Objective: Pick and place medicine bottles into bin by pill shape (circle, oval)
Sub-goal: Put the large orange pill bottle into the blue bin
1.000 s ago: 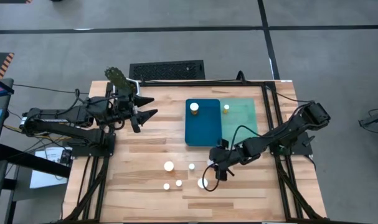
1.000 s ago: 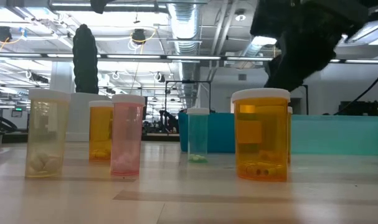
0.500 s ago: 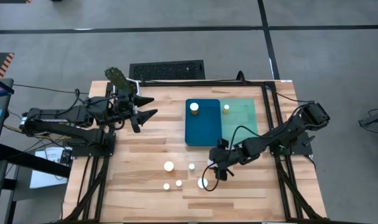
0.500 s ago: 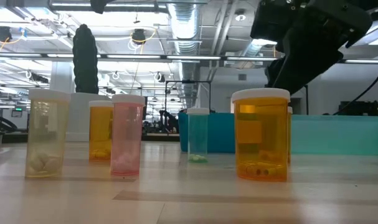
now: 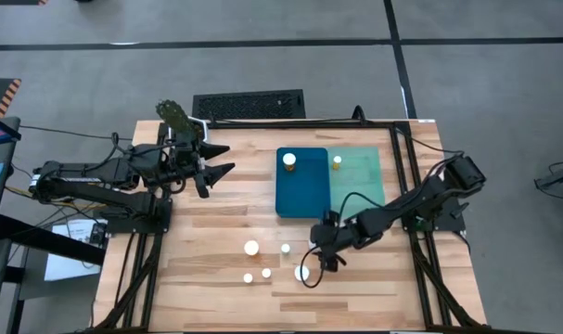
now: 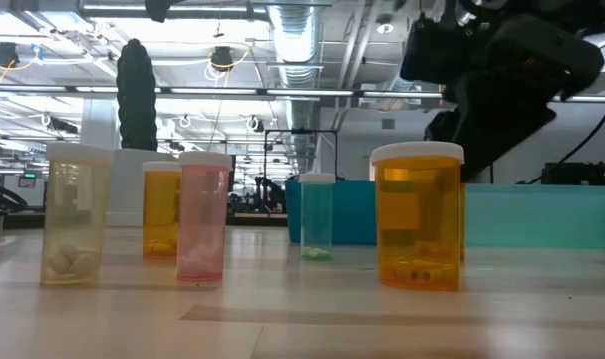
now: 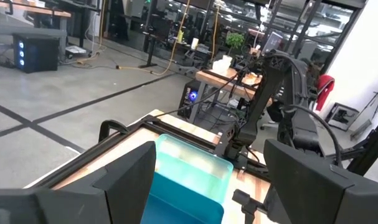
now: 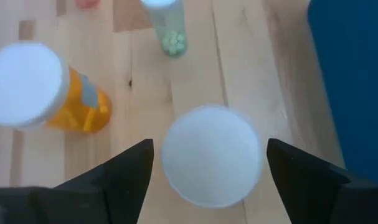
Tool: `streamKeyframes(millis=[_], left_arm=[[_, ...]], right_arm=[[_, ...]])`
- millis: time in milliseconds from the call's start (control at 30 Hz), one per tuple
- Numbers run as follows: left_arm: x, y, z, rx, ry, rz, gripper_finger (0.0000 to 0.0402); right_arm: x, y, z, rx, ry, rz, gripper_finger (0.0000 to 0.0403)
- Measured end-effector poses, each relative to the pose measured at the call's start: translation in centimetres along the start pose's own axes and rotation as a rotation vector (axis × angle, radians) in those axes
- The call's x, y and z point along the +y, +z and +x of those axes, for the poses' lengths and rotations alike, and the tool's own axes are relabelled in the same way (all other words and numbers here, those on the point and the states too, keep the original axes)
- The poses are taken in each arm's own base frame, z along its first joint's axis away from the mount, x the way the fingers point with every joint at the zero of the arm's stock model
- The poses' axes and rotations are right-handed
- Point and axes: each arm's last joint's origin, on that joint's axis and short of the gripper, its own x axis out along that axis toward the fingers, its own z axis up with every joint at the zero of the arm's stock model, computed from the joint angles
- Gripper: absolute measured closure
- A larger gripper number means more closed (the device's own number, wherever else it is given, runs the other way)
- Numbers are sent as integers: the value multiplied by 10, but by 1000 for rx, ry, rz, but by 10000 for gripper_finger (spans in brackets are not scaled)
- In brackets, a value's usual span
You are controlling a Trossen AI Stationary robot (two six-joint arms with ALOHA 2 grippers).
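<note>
Six white-capped bottles stand upright on the wooden table near its front. A wide amber one (image 5: 302, 273) is second from the right, also in the low view (image 6: 417, 214). The others are clear (image 6: 78, 214), orange (image 6: 162, 209), pink (image 6: 204, 214) and greenish (image 6: 317, 217). One more bottle (image 5: 289, 160) stands in the dark blue bin (image 5: 302, 190) and another (image 5: 337, 160) in the teal bin (image 5: 360, 181). My right gripper (image 5: 316, 263) is open just above the bottle behind the wide amber one. In its wrist view (image 8: 208, 149) its fingers stand either side of that bottle's cap (image 8: 210, 163) without touching it. My left gripper (image 5: 216, 158) is open and empty at the far left.
The two bins sit side by side at the table's far right. A black grille (image 5: 249, 103) lies beyond the far edge. Bare wood lies between the left arm and the bottles. Black frame rails (image 5: 402, 186) run along the table's sides.
My right gripper has moved down a little, over the bottle behind the wide amber one. The bottles have not moved.
</note>
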Motion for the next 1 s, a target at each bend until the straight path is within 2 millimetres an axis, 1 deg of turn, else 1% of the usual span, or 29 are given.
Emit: streamKeyframes(millis=[333, 433, 1000], left_arm=[[0, 0, 0, 3, 1, -2, 110], [0, 0, 0, 4, 1, -2, 110], [0, -1, 0, 6, 2, -2, 110]], right_arm=[[-3, 2, 0, -10, -15, 7, 84], [-3, 2, 0, -7, -16, 0, 92], [-2, 2, 0, -8, 4, 0, 197]])
